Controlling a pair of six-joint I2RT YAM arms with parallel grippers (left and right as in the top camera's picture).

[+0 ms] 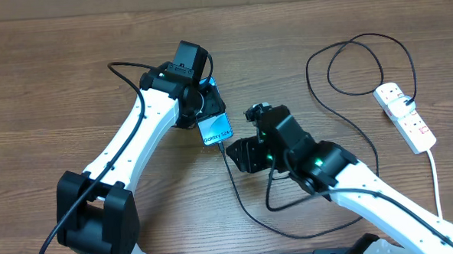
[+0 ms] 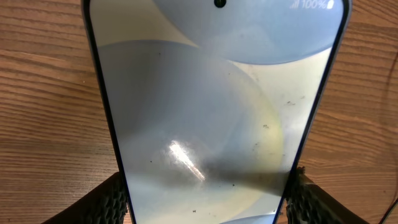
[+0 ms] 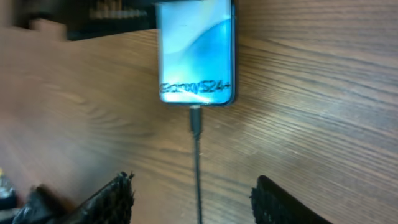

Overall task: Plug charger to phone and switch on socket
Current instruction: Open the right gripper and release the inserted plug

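The phone point(image 1: 215, 129) is held up above the table's middle with its light blue screen up and "Galaxy S24" text at its near end. My left gripper point(image 1: 197, 105) is shut on the phone point(image 2: 211, 118), its pads on both long edges. The charger point(image 1: 241, 199), a thin black cable, has its connector tip point(image 3: 196, 118) at the phone's bottom edge point(image 3: 198, 56), seemingly plugged in. My right gripper point(image 3: 194, 199) is open, with the cable running between its fingers, just in front of the phone point(image 1: 243, 153), to the right. The socket point(image 1: 406, 115), a white power strip with red switches, lies at the far right.
The charger cable loops across the table toward the socket point(image 1: 358, 60). A thick white cord point(image 1: 437, 179) runs from the strip toward the front right edge. The left arm's black cable point(image 1: 124, 70) arcs at the back left.
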